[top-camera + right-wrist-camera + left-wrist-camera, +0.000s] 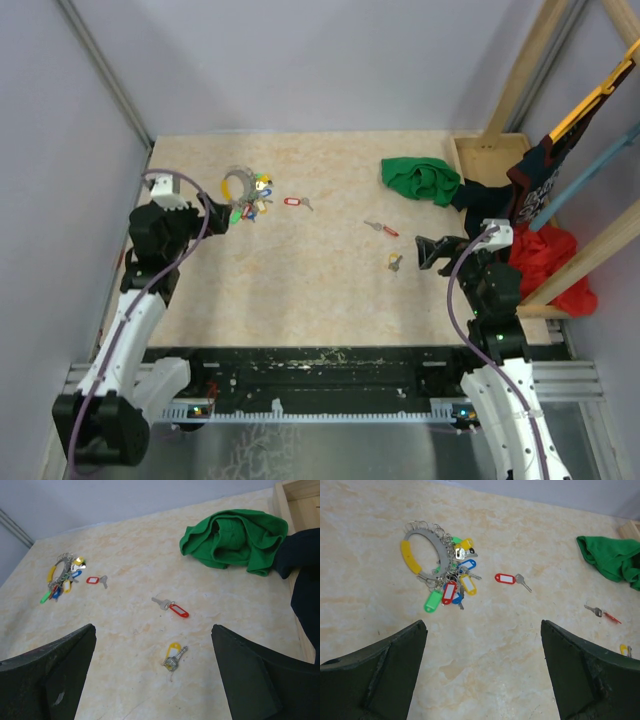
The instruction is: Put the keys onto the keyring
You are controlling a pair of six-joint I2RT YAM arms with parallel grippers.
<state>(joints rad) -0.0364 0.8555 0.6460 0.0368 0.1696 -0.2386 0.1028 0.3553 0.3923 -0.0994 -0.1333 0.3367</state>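
Top external: your left gripper (216, 216) sits just left of the keyring (246, 191), far-left on the table (300, 290). Left wrist: fingers wide apart, empty. Right wrist: your right gripper (153, 630) gapes, empty; the yellow-tagged key (174, 656) lies just beyond it.

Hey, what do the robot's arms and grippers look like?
The left arm and right arm have white lower links and black upper sections, each with a purplish cable looping alongside. The jaws are broad, dark, wedge-shaped, slightly scuffed.
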